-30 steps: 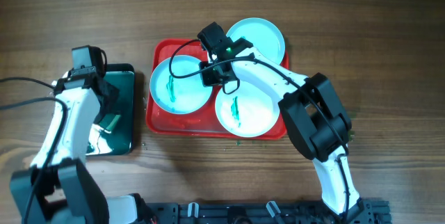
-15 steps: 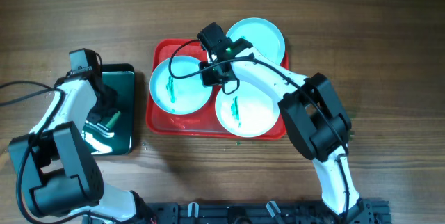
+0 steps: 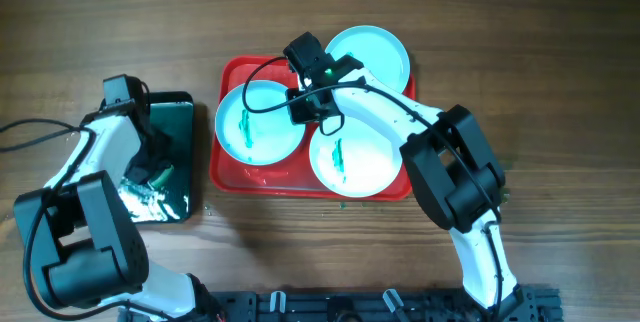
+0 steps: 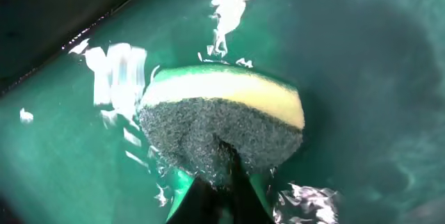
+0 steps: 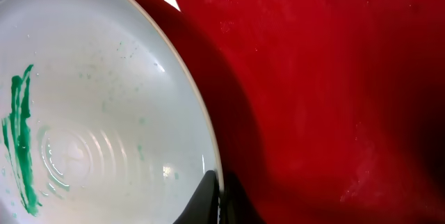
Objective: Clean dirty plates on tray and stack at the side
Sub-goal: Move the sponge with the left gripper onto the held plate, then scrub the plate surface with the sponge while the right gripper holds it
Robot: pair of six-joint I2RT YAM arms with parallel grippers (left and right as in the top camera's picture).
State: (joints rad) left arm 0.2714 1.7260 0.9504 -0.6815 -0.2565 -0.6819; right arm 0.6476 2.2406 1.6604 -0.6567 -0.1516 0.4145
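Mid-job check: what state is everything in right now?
Left plate: smeared, rim gripped.
Front plate: smeared.
Back plate: a bit of smear visible.
Red tray: holds all three plates.
Sponge: wet, in the basin.
Basin: holds water.
Left end effector: shut on sponge.
Right end effector: shut on left plate.

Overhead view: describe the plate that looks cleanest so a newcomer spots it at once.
Start at the red tray in mid-table, holding three pale plates. Go to its far right corner: the far plate there overhangs the rim. Unlike the left plate and the near plate, each with a teal-green smear, its visible face shows only a bit of one.
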